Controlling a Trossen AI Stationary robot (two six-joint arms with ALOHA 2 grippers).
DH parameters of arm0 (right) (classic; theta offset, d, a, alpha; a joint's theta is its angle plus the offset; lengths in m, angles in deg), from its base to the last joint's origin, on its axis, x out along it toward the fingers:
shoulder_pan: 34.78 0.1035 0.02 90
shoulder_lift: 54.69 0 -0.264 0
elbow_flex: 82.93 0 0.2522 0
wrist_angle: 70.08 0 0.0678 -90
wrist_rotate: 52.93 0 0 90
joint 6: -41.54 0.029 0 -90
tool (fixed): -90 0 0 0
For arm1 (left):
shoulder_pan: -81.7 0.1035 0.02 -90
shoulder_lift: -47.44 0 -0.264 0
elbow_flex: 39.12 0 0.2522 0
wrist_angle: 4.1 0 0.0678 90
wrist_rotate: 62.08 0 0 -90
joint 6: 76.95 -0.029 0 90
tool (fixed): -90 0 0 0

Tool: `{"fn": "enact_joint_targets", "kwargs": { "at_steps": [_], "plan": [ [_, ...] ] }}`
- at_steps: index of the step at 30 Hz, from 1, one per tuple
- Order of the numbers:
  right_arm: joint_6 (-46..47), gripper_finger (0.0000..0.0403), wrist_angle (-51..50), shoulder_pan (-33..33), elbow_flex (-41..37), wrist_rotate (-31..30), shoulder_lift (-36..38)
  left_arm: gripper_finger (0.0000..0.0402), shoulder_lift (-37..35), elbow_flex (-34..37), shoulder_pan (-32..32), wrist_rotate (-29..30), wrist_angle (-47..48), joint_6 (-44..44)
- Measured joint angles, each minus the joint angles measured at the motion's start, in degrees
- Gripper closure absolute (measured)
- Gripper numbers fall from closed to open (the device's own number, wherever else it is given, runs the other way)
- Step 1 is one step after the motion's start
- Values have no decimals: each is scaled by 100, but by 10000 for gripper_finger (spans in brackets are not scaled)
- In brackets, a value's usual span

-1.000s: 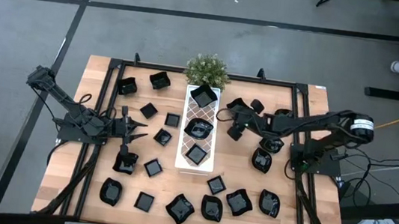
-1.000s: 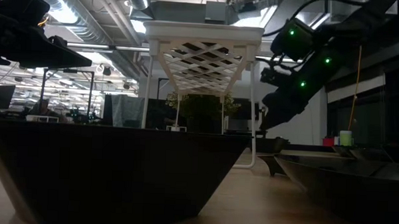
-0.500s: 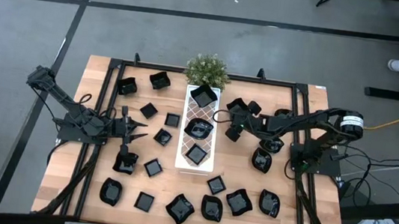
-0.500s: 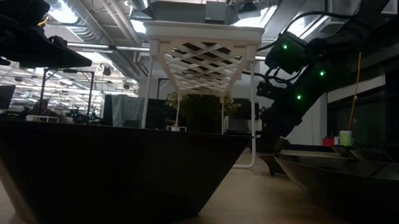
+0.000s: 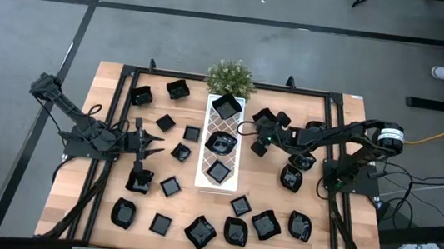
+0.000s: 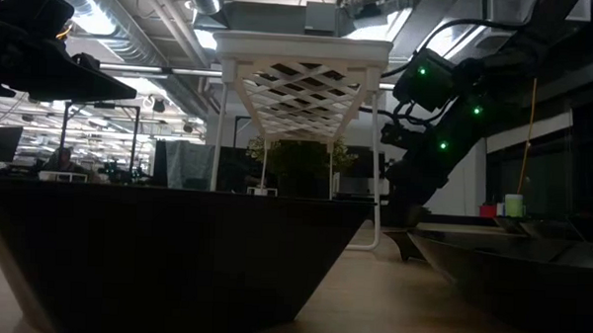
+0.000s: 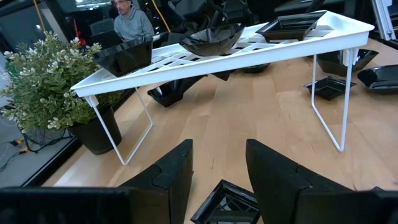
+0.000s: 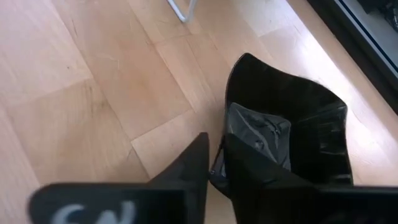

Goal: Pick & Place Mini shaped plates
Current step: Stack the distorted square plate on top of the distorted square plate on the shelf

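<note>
The right gripper [image 8: 214, 165] pinches the rim of a black mini plate [image 8: 283, 134] between nearly closed jaws; such a thin, glossy edge could slip out on lifting, while the left gripper [image 7: 217, 171] waits open.

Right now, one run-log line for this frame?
right gripper: shut on rim of black plate, right of white tray | left gripper: open, idle over table | tray: three plates

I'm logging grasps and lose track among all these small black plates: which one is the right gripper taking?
The glossy black wavy-rimmed plate just right of the white lattice tray, by its end near the plant. The right gripper has pinched its rim; the others lie untouched.
</note>
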Motion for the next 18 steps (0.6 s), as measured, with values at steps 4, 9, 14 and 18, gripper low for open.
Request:
{"fn": "enact_joint_targets", "kwargs": {
  "at_steps": [4, 9, 14, 18],
  "plan": [
    [5, 394, -1, 0, 1, -12, 16, 258, 0, 2, 2, 0, 0, 0],
    [11, 388, -53, 0, 0, -37, 181, 258, 0, 2, 0, 0, 0, -2],
    [3, 397, -298, 0, 2, -250, 486, 258, 1, 2, 1, 0, 0, -1],
    [132, 394, -626, 1, 2, -399, 744, 258, 2, 2, 0, 0, 0, 0]
  ]
}}
